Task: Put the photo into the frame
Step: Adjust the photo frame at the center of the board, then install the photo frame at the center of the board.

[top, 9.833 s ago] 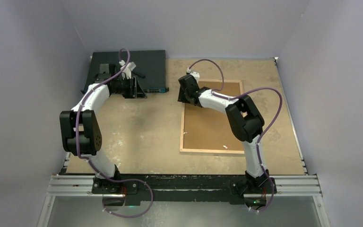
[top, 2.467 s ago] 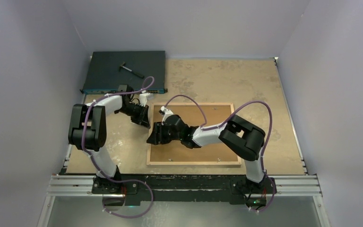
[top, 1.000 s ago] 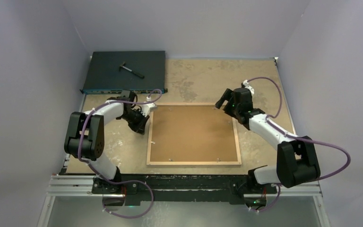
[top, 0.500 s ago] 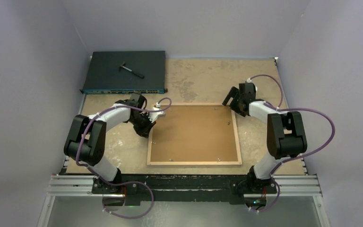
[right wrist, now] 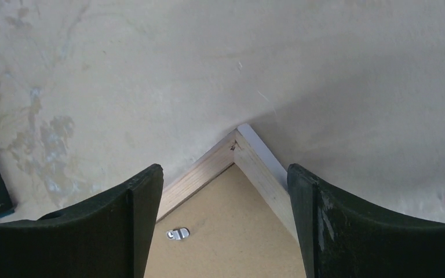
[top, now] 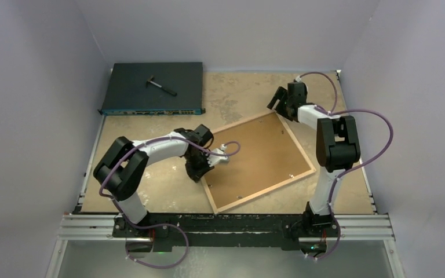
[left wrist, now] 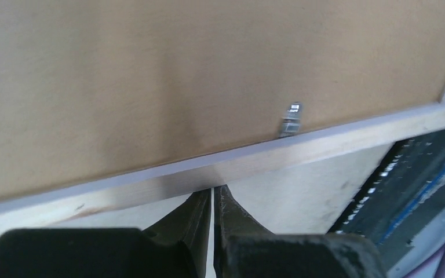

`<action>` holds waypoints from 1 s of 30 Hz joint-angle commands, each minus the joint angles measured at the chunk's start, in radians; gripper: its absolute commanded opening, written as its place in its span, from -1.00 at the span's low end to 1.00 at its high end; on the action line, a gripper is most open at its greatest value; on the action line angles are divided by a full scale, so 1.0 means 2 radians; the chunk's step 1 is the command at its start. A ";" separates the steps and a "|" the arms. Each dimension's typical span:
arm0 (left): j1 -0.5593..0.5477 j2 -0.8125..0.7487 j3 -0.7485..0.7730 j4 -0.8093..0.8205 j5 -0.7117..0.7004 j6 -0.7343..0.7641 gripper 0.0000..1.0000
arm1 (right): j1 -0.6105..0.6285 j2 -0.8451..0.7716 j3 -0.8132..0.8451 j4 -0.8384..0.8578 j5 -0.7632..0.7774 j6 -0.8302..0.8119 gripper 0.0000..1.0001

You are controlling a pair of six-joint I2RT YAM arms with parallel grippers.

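Observation:
The frame (top: 266,191) lies back side up and skewed on the table, its light wood rim around a brown backing board (top: 261,153). My left gripper (top: 200,174) is shut, and its tips (left wrist: 212,194) touch the outside of the frame's left rim (left wrist: 150,185). My right gripper (top: 278,107) is open and straddles the frame's far corner (right wrist: 240,145) without gripping it (right wrist: 225,174). The photo is not in view.
A dark flat device (top: 153,87) with a small hammer-like tool (top: 161,86) on it sits at the back left. Metal clips (left wrist: 291,119) (right wrist: 177,233) stick up from the backing board. Walls close in left, right and behind.
The frame has turned counter-clockwise from square to skewed. My left gripper moved right and nearer along its left rim. My right gripper moved back to the far corner.

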 commanded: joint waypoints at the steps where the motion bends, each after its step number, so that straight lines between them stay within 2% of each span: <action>1: -0.075 0.040 0.016 0.062 0.025 -0.026 -0.88 | 0.053 0.007 0.055 -0.043 -0.046 0.005 0.61; 5: -0.078 0.016 0.023 0.003 0.029 0.011 -0.69 | 0.054 -0.012 0.049 -0.061 -0.021 0.007 0.71; 9: -0.051 -0.038 0.034 -0.062 0.049 0.042 -0.49 | 0.053 -0.033 0.050 -0.068 0.012 -0.004 0.78; 15: 0.058 -0.069 0.133 -0.148 0.089 0.098 -0.33 | 0.053 -0.068 0.049 -0.068 0.041 -0.011 0.80; 19: 0.128 -0.041 0.175 -0.074 0.070 0.045 -0.33 | 0.059 -0.108 0.025 -0.044 0.041 -0.009 0.79; 22: 0.165 0.015 0.210 -0.035 0.089 0.000 -0.41 | 0.079 -0.138 -0.006 -0.023 0.021 -0.004 0.71; 26: 0.185 0.092 0.249 -0.013 0.120 -0.043 -0.58 | 0.118 -0.171 -0.053 0.011 -0.022 -0.006 0.58; 30: 0.186 0.124 0.246 0.018 0.135 -0.064 -0.63 | 0.149 -0.196 -0.109 0.067 -0.072 -0.005 0.47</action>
